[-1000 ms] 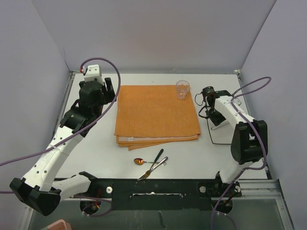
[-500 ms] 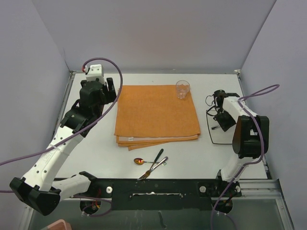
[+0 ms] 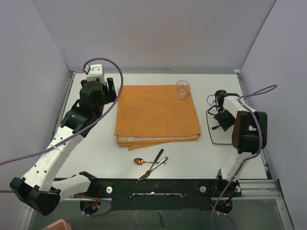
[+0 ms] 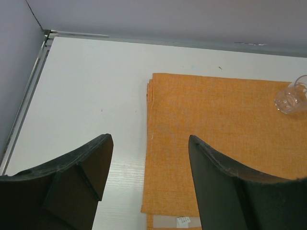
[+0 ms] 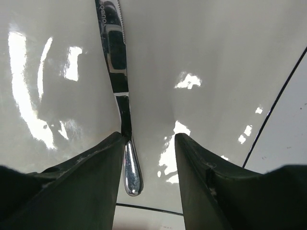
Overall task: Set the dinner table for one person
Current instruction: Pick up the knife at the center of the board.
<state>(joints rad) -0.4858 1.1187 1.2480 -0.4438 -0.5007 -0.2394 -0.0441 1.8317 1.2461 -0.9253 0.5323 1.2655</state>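
The dinner table (image 3: 96,143) is a matte white top. An orange folded cloth (image 3: 157,112) lies at its middle, with a clear glass (image 3: 182,88) on the cloth's far right corner. My left gripper (image 3: 109,91) hovers open above the cloth's left edge (image 4: 149,143), and nothing is between its fingers (image 4: 96,158). My right gripper (image 3: 218,125) is down over a glossy white plate (image 3: 223,137) at the right. It stands open (image 5: 148,139) astride the handle of a knife (image 5: 115,62) lying on the plate (image 5: 216,57); the handle's end rests against the left finger (image 5: 91,177).
A spoon (image 3: 139,161), a fork (image 3: 152,169) and a dark-handled utensil (image 3: 159,155) lie together near the table's front edge. Grey walls close off the left, back and right. The glass (image 4: 291,98) shows at the right of the left wrist view.
My right gripper has shifted slightly to the right and nearer, down over the plate. The left gripper has hardly moved.
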